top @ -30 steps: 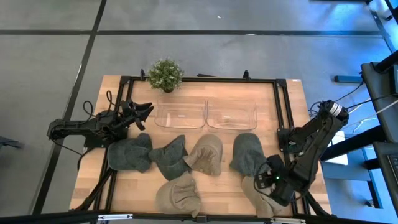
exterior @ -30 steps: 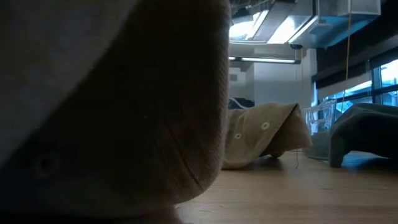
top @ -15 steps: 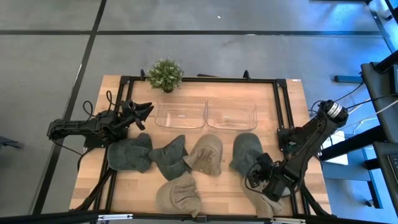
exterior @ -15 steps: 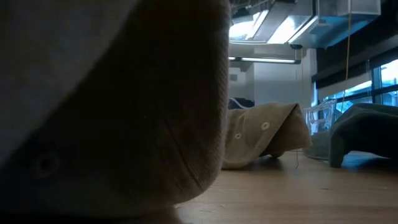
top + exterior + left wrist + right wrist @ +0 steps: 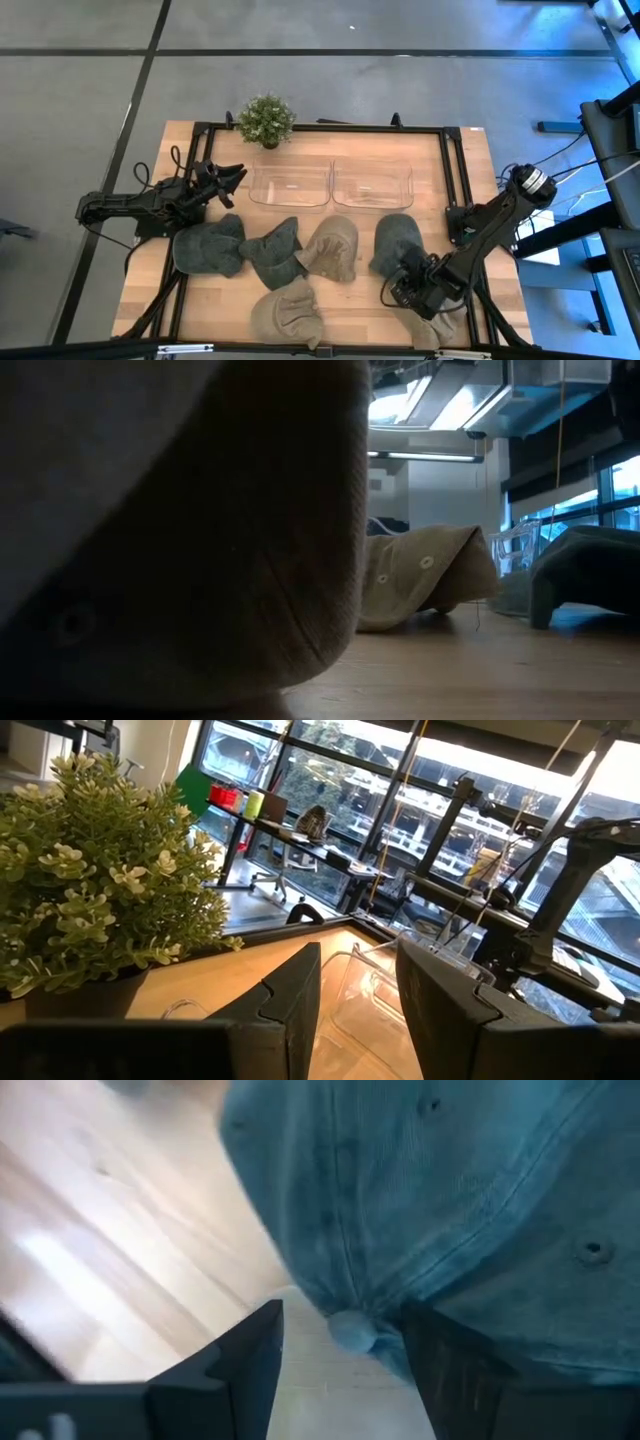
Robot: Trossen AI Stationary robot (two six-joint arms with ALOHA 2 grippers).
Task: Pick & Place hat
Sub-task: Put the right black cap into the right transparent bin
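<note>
Several soft hats lie on the wooden table. My right gripper (image 5: 398, 287) (image 5: 345, 1355) is open, low over the near edge of a grey-blue hat (image 5: 397, 243) (image 5: 450, 1190) on the table's right side. Its fingers stand on either side of the crown's top button (image 5: 350, 1330). A tan hat (image 5: 418, 328) lies under that arm. My left gripper (image 5: 228, 177) (image 5: 358, 990) is open and waits at the table's left, pointing at the clear bins. My right gripper comes at the grey-blue hat's crown near its top button (image 5: 352, 1332), slanting down from the table's near right. One finger (image 5: 445, 1365) sits close against the cloth; whether it touches cannot be told. The hat lies flat on the table.
Two clear bins (image 5: 290, 185) (image 5: 372, 184) stand side by side at the table's far middle, behind them a potted plant (image 5: 265, 120) (image 5: 90, 870). More hats: grey (image 5: 208, 247) (image 5: 275, 252), tan (image 5: 330, 247) (image 5: 288, 312). A tan hat (image 5: 180, 540) fills the low view's left.
My right gripper has moved toward the table's left, off the near-right tan hat and up to the near edge of the grey-blue hat, with the arm reaching lower. The hats have stayed where they lay.
</note>
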